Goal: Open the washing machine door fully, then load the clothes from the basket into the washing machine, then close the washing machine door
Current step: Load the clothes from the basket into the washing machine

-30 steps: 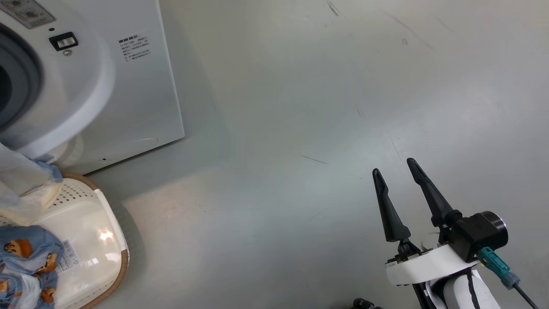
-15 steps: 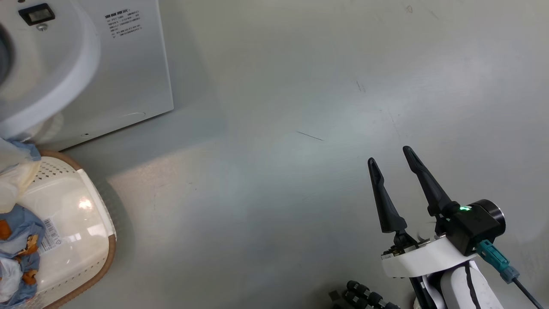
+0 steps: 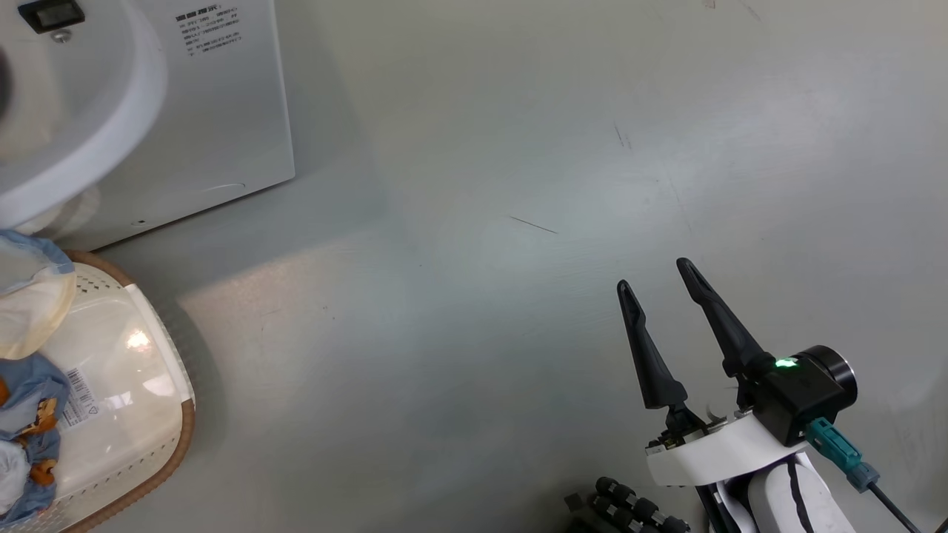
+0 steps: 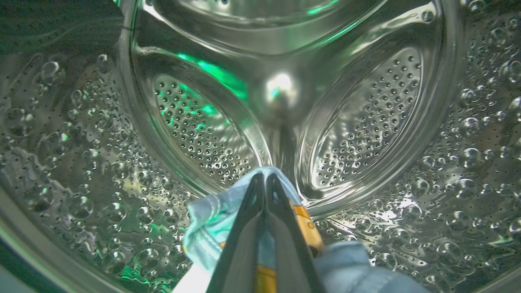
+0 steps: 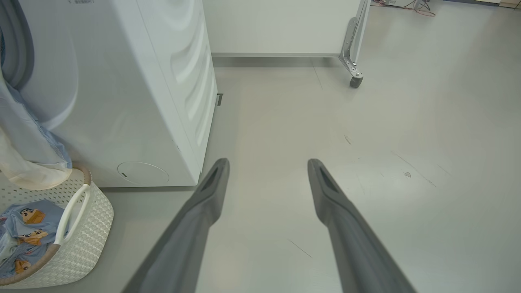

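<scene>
- Watch the tail: a length of the clothes (image 5: 24, 138) hangs out of the mouth of the washing machine (image 5: 163, 101), down to the rim of the basket (image 5: 93, 219). Let go now and I reckon its weight may drag the piece back out. It could also lie across the gasket and get pinched at closing.
- Pull back too quickly and the fabric may snag on the fingers and ride out with you.
- Your left tool (image 4: 265, 179) is inside the steel drum (image 4: 195, 122), jaws pressed together on a fold of light blue printed cloth.
- Your right tool (image 3: 652, 274) stands wide open over the bare floor (image 3: 481, 333), well apart from the basket, holding and touching nothing.
- More blue pieces lie in the basket, which sits just in front of the machine.
</scene>
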Motion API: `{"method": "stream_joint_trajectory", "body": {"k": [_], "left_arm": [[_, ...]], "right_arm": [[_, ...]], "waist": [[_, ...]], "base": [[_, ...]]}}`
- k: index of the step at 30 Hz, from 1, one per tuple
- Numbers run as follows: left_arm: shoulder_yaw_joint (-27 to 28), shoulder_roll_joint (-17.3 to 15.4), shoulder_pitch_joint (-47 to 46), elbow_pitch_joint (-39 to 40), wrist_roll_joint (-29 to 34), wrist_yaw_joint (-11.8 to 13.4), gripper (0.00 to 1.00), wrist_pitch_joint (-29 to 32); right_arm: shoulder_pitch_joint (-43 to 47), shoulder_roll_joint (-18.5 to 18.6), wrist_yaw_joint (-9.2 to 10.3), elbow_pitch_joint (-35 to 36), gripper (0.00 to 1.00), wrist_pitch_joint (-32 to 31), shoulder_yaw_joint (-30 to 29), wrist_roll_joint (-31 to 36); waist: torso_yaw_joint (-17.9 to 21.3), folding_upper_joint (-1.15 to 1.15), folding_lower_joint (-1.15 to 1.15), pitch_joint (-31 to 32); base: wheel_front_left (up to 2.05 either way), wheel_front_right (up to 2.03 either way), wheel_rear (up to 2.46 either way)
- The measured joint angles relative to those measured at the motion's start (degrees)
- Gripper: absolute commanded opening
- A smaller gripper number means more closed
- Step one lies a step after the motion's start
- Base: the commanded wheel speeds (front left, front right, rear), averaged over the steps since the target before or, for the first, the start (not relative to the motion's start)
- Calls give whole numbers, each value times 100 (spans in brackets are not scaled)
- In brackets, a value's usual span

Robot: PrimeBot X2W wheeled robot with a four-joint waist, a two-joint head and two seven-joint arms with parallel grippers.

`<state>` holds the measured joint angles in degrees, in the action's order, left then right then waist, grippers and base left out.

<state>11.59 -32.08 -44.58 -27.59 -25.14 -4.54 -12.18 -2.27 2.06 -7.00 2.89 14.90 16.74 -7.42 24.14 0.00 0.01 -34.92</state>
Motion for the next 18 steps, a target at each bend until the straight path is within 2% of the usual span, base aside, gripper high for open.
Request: {"method": "stream_joint_trajectory", "body": {"k": [11, 12, 13, 14, 15, 16, 17, 18], "left_arm": [[-522, 0, -232, -760, 265, -91, 0, 211], [-573, 38, -236, -812, 285, -91, 12, 205], [-611, 78, -243, -882, 288, -96, 35, 205], [-633, 111, -244, -924, 288, -98, 51, 205], [-657, 137, -249, -954, 292, -98, 75, 205], [-682, 158, -265, -983, 296, -98, 93, 204], [-697, 182, -298, -1031, 296, -98, 100, 203], [-731, 194, -333, -1061, 315, -98, 100, 193]], "right_arm": [[1, -1, 4, -51, 100, 0, 41, -4], [0, 0, 4, -51, 100, 0, 36, -10], [0, 0, 5, -53, 100, 0, 35, -11], [0, 0, 5, -55, 100, 0, 35, -11], [0, 0, 7, -57, 100, 0, 32, -11], [0, 0, 8, -59, 100, 0, 26, -12], [-2, 0, 8, -66, 100, 0, 23, -12], [-7, 0, 8, -77, 100, 0, 23, -14]], "waist": [[7, 0, 0, -23], [-5, 0, 0, -16], [-18, 0, 0, -5], [-32, 0, 0, 7], [-49, 0, 0, 20], [-67, 0, 0, 34], [-85, 0, 0, 49], [-103, 0, 0, 66]], "base": [[0, 0, 0], [0, 0, 0], [0, 0, 0], [0, 0, 0], [0, 0, 0], [0, 0, 0], [0, 0, 0], [0, 0, 0]]}}
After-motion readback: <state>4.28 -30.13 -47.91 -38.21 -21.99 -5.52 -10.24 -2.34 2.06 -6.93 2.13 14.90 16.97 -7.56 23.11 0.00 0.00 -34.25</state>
